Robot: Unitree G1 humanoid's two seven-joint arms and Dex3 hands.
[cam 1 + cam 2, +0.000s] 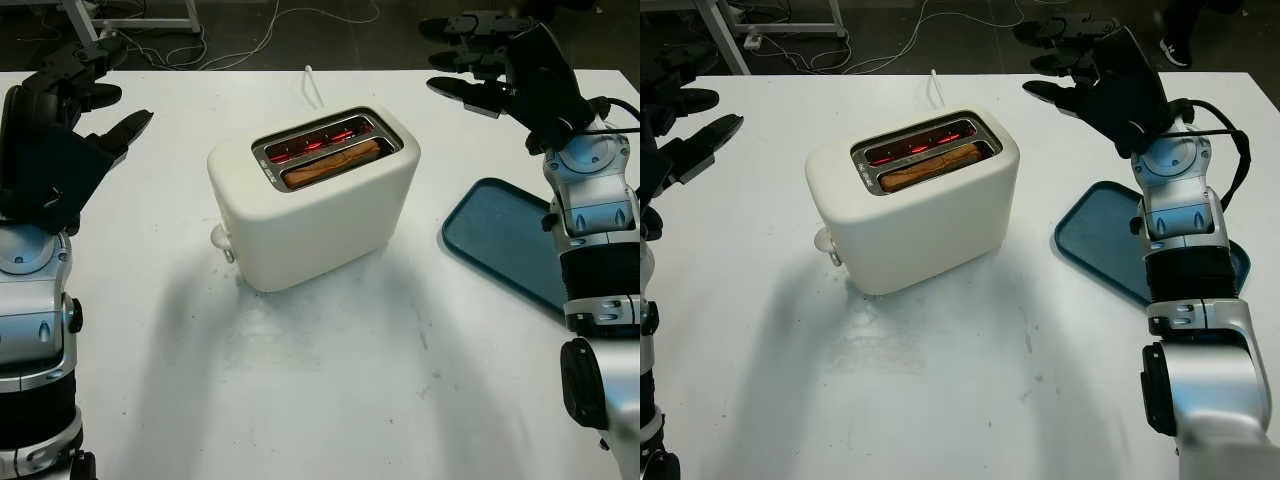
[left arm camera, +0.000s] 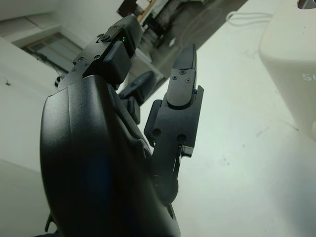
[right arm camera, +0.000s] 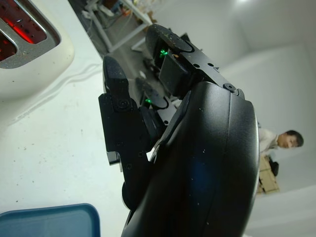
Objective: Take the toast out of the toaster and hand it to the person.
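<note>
A cream toaster [image 1: 315, 205] stands mid-table with two slots. Its far slot glows red, and a brown slice of toast [image 1: 333, 163] sits low in the near slot. My left hand [image 1: 85, 95] is raised open at the table's left side, well apart from the toaster [image 2: 296, 59]. My right hand [image 1: 480, 65] hangs open above the table's far right, beyond the toaster's right end [image 3: 24, 44]. Neither hand touches anything.
A blue tray [image 1: 500, 235] lies flat on the table's right side under my right forearm. The toaster's white cord [image 1: 312, 88] runs off the far edge. Cables and a metal frame lie on the floor behind. A person [image 3: 276, 143] sits far off.
</note>
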